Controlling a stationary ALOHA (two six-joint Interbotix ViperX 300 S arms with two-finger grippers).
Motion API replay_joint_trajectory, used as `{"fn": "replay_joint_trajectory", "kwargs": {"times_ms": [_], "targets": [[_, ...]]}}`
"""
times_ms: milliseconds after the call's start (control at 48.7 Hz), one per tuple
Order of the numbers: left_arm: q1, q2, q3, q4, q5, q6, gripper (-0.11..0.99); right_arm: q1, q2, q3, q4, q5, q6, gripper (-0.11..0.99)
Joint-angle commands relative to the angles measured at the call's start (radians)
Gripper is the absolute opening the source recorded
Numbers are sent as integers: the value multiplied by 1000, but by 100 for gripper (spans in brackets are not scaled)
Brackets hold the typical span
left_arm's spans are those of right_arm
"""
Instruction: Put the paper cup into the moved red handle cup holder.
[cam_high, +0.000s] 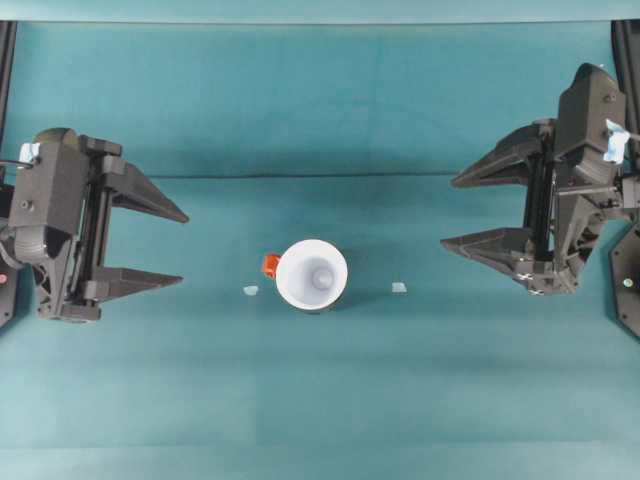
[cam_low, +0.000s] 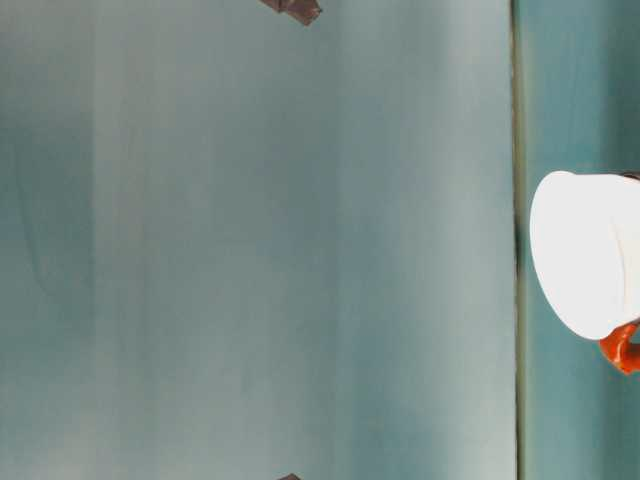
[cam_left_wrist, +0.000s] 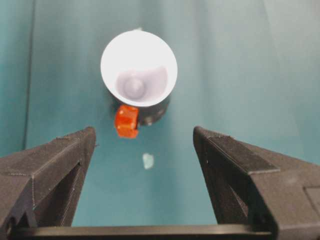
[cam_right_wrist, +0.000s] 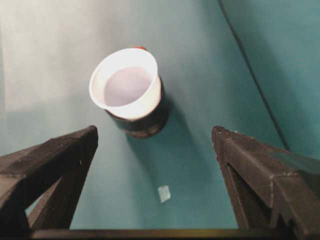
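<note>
Both grippers gape, well apart from paper cup (cam_high: 312, 274), seemingly nested.

Centre: paper cup (cam_high: 312, 274) seated in red handle cup holder (cam_high: 322, 298), sole upright obstacle.
Flanks: open table (cam_high: 320, 400) between cup and each spread claw, left claw (cam_high: 184, 247), right claw (cam_high: 448, 212).
Floor clutter: two flat tape bits (cam_high: 250, 291).

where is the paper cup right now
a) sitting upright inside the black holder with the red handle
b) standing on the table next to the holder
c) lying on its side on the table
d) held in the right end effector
a: the paper cup sits upright in the red handle cup holder, whose black wall shows below its rim, while the left end effector and right end effector hang open, away from it.
</note>
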Motion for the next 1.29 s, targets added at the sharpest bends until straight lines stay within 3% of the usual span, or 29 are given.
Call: {"fn": "replay_joint_trajectory", "kwargs": {"times_ms": [0, 1273], "targets": [[-2, -3, -14, 2, -6, 0, 88, 2, -3, -9, -3, -12, -6, 80], [-3, -3, -14, 3, -8, 0, 88, 11, -2, -5, -3, -41, 6, 80]]}}
